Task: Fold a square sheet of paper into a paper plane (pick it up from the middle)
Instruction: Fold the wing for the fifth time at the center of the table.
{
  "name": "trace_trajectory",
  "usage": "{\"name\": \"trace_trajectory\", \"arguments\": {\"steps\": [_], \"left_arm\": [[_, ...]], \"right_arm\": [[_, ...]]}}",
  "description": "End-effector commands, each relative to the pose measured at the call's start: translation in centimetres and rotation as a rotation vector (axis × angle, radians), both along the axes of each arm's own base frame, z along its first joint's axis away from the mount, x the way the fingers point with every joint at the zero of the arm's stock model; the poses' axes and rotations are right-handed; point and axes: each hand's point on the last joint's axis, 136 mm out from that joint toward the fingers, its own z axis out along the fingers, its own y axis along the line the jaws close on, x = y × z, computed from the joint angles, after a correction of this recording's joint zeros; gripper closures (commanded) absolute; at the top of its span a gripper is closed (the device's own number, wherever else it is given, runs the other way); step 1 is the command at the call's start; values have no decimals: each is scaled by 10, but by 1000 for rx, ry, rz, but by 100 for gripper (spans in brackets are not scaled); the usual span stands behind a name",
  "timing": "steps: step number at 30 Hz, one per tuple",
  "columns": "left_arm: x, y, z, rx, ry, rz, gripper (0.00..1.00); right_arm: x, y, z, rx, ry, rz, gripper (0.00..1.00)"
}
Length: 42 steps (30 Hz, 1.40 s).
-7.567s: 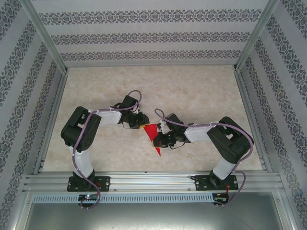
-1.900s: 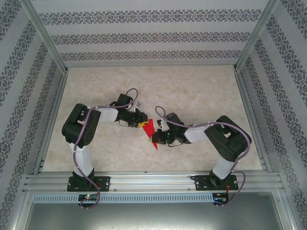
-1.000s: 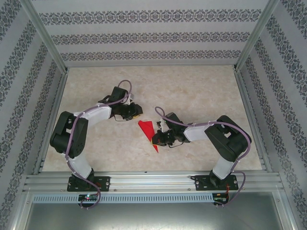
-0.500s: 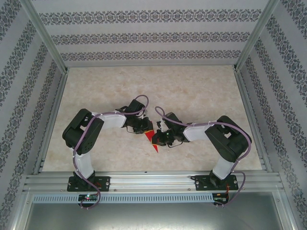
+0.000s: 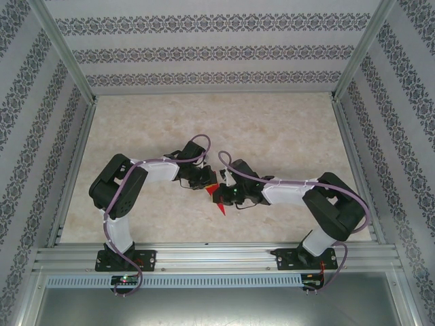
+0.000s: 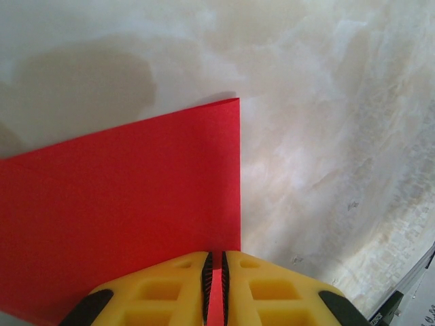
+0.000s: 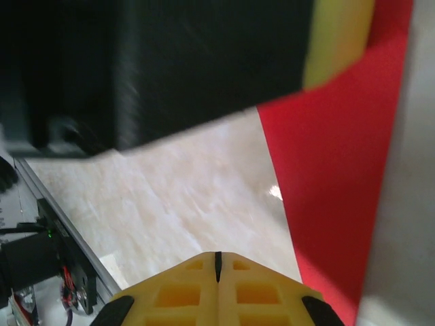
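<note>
left end effector point(image 6: 215, 263): clamped on the red paper point(image 6: 122, 204), edge near a corner
right end effector point(image 7: 217, 263): pads together, I see nothing held; paper just beside
paper axis: far-to-near, tip toward the bases, mid desk point(image 5: 285, 129), between both arms
vs a second ago: left arm was out far-left, now back in

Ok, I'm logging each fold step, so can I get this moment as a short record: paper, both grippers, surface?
paper: red paper, one straight edge and a corner in the left wrist view; from above, its pointed tip aims at the arm bases
left gripper: shut on the red paper's edge
right gripper: shut, the paper beside it; no paper seen between its fingers
surface: pale marbled table
</note>
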Motion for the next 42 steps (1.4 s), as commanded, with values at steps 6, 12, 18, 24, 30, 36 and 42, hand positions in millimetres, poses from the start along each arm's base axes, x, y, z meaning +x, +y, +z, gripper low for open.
{"name": "trace_trajectory", "arguments": {"steps": [6,12,18,24,30,36,42], "left_arm": [[-7,16,-29,99,41,22,83],[-6,18,-29,112,40,22,83],[-6,18,-30,114,39,16,83],[-6,21,-29,134,35,9,82],[-3,18,-23,131,20,-3,80],[0,12,0,169,-15,-48,74],[9,31,51,449,-153,-53,49]], "right_arm": [[-11,-19,-42,-80,83,-8,96],[-40,-38,-54,-92,137,11,95],[-62,-50,-51,-67,157,38,94],[-63,-58,-43,-66,135,5,94],[-40,-69,-12,-106,5,-52,91],[-5,-107,5,-215,-130,-239,78],[15,-148,13,-259,-225,-461,57]]}}
